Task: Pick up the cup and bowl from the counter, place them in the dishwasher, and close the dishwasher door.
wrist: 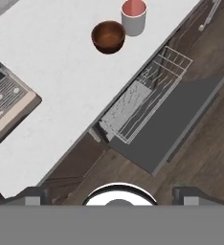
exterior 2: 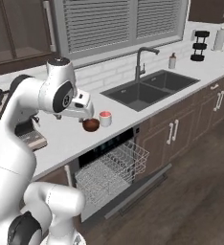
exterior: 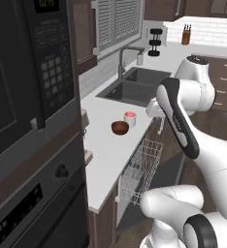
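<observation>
White tabletop (exterior: 110, 150) carrying bowl (exterior: 120, 127) and cup (exterior: 130, 117); dishwasher (exterior 2: 109, 165) open below.

Dark reddish-brown, glossy bowl sitting just beside pink-topped, pale-sided cup, near the front edge of the tabletop, apart from the dark double sink (exterior 2: 147, 88). From the hand view, bowl (wrist: 108, 36) and cup (wrist: 133, 16) high in the picture, close together yet seemingly not touching. White wire rack (exterior 2: 111, 167) pulled out of the dishwasher, directly under the two dishes; dishwasher door (wrist: 181, 122) folded down flat over the wood floor (exterior 2: 190, 191). End effector (exterior 2: 87, 117) held above the tabletop, close over the bowl in the right base view, partly hidden there by the wrist; fingers apart. Nothing seen clamped. Black oven (exterior: 28, 203) at the left of the left base view.
</observation>
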Controlling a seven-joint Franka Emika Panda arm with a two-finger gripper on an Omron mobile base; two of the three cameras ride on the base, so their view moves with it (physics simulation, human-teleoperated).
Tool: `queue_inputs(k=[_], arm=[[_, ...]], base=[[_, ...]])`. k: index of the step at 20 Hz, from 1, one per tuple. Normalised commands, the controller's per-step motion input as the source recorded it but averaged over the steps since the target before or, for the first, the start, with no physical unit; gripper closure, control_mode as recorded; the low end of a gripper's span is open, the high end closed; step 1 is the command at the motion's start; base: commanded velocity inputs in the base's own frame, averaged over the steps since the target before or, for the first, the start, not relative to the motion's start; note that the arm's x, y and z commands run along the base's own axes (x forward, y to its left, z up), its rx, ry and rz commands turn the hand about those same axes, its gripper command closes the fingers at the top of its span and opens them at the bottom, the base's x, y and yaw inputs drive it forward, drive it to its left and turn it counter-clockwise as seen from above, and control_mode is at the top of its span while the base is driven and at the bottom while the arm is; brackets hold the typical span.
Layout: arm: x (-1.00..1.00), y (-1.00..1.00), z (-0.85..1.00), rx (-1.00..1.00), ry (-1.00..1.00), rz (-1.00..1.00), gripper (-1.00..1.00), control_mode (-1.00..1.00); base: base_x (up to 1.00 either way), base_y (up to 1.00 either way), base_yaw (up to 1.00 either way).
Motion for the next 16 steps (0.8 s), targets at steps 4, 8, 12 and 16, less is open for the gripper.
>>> queue_inputs(k=[4,8,12,16], arm=[[0.00,0.00,0.00,0.00,0.00,0.00,-1.00,1.00],[0.00,0.00,0.00,0.00,0.00,0.00,-1.00,1.00],[0.00,0.00,0.00,0.00,0.00,0.00,-1.00,1.00],[0.20,-0.15,-0.08,0.06,0.00,-0.01,-1.00,-1.00]], base=[[-0.41,0.00,-0.12],[-0.40,0.00,-0.09],[-0.27,-0.08,-0.02],[0.02,-0.10,0.00]])
